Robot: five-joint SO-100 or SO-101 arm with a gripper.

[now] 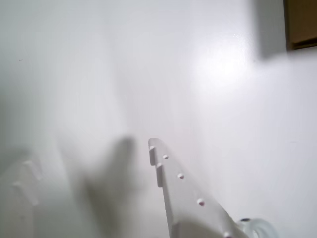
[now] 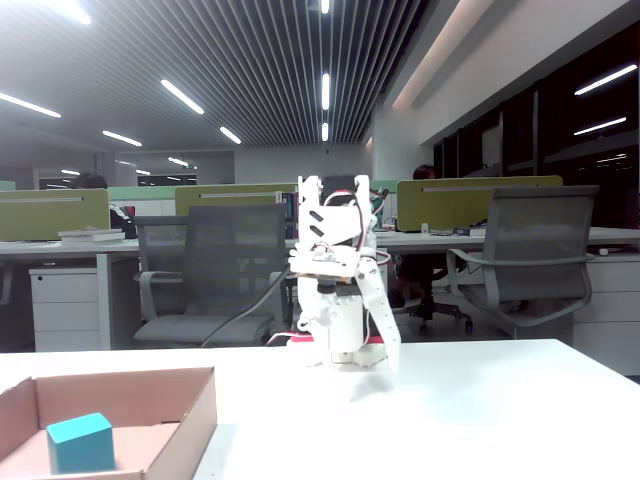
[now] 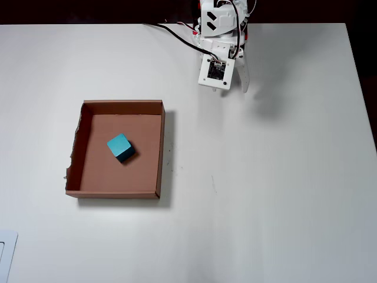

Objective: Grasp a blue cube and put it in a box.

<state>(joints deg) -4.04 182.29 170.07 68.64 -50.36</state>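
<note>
Blue cube (image 3: 121, 147), the only one, sits inside the single cardboard box (image 3: 161, 147) near the table's (image 3: 283, 177) left edge. Arm folded at the far edge, its gripper (image 1: 89, 163) pointing down, fingers apart and empty.

A: Where is the blue cube (image 3: 121, 147) now?

B: It lies inside the box (image 3: 160, 147), on the floor of it, a little above the middle in the overhead view. It is turned at an angle to the walls and touches none of them.

A: How does it look?

B: Small, teal-blue, with matte plain faces. In the fixed view the blue cube (image 2: 80, 443) sits upright near the left side.

A: And the box?

B: A shallow brown cardboard tray with low walls, flat on the white desk (image 3: 265, 177). Its left wall has a torn edge.
</note>
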